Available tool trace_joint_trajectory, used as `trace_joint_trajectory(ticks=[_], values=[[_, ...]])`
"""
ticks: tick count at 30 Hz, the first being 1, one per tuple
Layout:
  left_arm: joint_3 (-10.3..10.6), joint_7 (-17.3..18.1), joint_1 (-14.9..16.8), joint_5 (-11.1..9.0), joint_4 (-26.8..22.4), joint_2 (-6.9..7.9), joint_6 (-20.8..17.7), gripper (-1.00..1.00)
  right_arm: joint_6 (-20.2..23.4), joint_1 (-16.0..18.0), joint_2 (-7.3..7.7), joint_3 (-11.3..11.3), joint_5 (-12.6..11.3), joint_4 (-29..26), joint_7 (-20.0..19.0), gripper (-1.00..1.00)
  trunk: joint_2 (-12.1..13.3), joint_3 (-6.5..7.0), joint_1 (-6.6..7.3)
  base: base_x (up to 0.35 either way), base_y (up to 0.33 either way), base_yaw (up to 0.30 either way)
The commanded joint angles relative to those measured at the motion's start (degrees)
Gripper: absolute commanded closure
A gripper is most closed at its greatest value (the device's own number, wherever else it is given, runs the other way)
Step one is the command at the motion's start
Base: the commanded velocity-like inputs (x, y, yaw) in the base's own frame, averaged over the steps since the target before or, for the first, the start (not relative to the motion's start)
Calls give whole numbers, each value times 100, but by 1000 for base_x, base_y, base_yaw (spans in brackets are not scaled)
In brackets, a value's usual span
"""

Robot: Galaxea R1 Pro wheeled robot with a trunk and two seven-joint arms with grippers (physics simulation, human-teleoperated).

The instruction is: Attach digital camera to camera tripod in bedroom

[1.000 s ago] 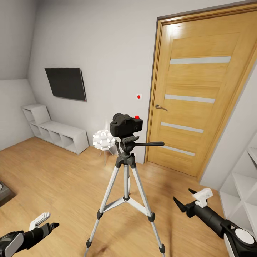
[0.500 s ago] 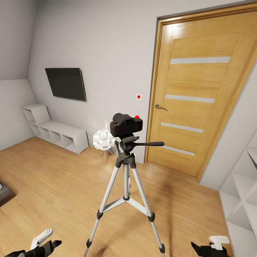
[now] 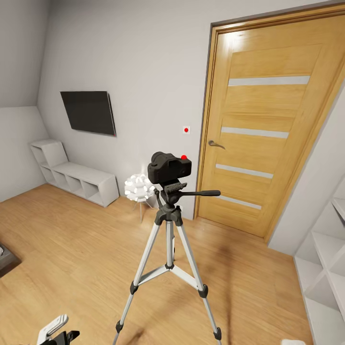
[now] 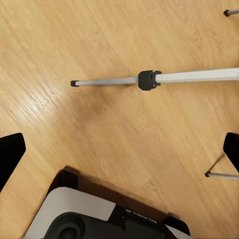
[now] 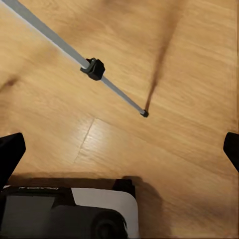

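Note:
The digital camera (image 3: 169,167), black with a red dot, sits on the pan head of the camera tripod (image 3: 167,225) in the middle of the bedroom floor. The tripod's silver legs spread over the wood planks, and its side handle points right. My left gripper (image 3: 60,335) is low at the head view's bottom left, apart from the tripod. In the left wrist view it (image 4: 119,149) is open over the floor, with a tripod leg (image 4: 149,79) ahead. My right gripper (image 5: 119,149) is also open above bare planks, near another tripod leg (image 5: 92,68).
A wooden door (image 3: 268,129) with pale stripes stands behind the tripod. White cube shelves (image 3: 76,179) line the left wall under a wall TV (image 3: 88,111), and more shelves (image 3: 326,268) stand at the right. A white ball lamp (image 3: 139,188) sits beyond the tripod. My base (image 4: 99,214) lies below the grippers.
Both arms have dropped toward the head view's bottom edge, and the right gripper has almost left that view. The camera and tripod have not moved.

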State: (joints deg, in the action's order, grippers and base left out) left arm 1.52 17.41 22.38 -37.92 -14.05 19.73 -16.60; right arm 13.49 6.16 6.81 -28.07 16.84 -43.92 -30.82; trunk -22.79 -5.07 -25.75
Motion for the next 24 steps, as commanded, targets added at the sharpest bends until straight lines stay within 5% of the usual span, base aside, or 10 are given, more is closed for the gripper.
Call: trace_joint_trajectory(ticks=[1, 9, 14, 24], values=[[15, 6, 4, -51, -3, 3, -34, -100, 24, 7, -4, -25, 44, -7, -44, -100, -13, -13, -4, 0, 0, 0], [17, 2, 4, -49, 233, -30, 258, -100, 511, 284, 223, -19, 178, 1033, 500, -100, -13, -13, -4, 0, 0, 0], [22, -76, 6, -36, 550, -178, 436, -100, 699, 378, 381, 26, 213, 1761, 713, -100, -13, -13, -4, 0, 0, 0], [20, -663, -57, -51, 1067, -380, 930, -100, 705, 349, 405, 200, 359, 2034, 794, -100, -13, -13, -4, 0, 0, 0]])
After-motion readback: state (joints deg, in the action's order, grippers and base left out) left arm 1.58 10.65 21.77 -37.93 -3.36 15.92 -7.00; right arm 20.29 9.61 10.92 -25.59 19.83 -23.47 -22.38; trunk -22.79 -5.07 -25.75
